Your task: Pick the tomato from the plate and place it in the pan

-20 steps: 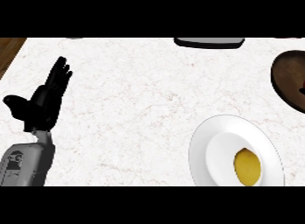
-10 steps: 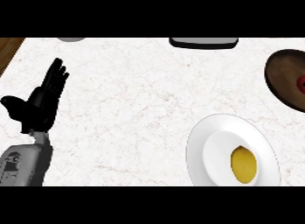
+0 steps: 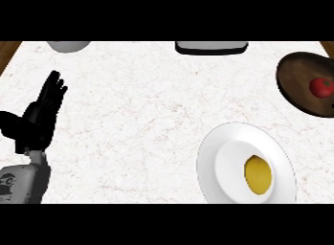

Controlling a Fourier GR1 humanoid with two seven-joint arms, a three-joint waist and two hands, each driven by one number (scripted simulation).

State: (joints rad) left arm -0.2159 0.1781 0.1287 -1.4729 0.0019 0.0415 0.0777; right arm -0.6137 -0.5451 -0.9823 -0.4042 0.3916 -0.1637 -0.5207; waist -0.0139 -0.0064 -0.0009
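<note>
Your tomato (image 3: 322,87) sits in the pan (image 3: 301,85), far right of your resting, released left hand (image 3: 37,120); only a lemon (image 3: 258,175) occupies the plate (image 3: 226,158); placing looks done.

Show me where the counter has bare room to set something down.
The widest free patch is the middle of the counter, bordered by the left hand at the left, the white plate holding the lemon, and the dark pan with the tomato. The right side is crowded: pan and plate sit close together.
</note>
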